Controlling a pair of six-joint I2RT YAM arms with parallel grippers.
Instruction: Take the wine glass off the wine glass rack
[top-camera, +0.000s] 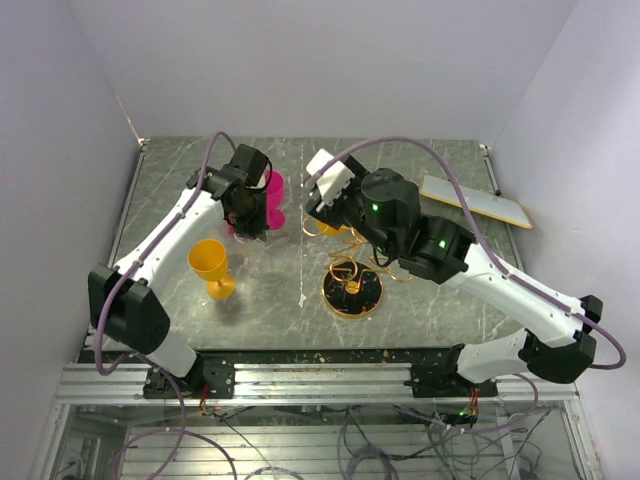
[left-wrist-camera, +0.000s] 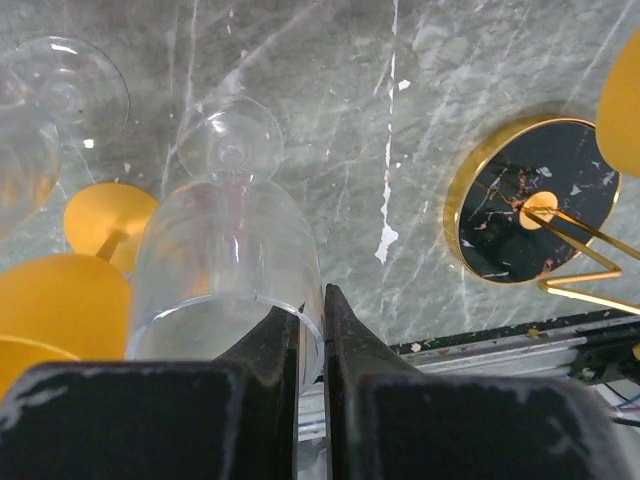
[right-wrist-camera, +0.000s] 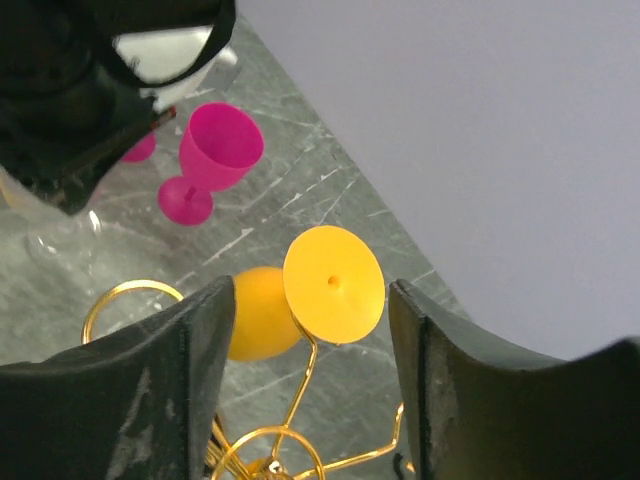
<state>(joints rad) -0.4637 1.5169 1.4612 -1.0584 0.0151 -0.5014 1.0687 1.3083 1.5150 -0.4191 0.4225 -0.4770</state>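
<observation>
Right arm, rack step.

- My right gripper (right-wrist-camera: 312, 300): jaws apart, gripping nothing. The round foot (right-wrist-camera: 335, 283) of the yellow wine glass (right-wrist-camera: 262, 315) sits between the fingers, face-on to the wrist camera, with a gap on each side.
- The wine glass hangs on the wine glass rack (left-wrist-camera: 500, 220), bowl lower and to the left of the foot, stem caught on a gold wire arm. I cannot tell exactly how the stem seats in the loop.
- Beyond it: a pink glass (right-wrist-camera: 220, 145) stands on the table (left-wrist-camera: 400, 100).
- My left gripper (left-wrist-camera: 312, 305) is pinched together on the rim of a clear glass (left-wrist-camera: 230, 250), well apart from the rack.

How to do the step:
- Centre the foot between the pads before closing.
- Close slowly; a rim this thin may twist out of the grip.
- Draw the glass out along the wire arm, not straight up. My guess is the rack is light and would tip or drag if the stem snagged.
- Keep clear of the pink glass.
</observation>
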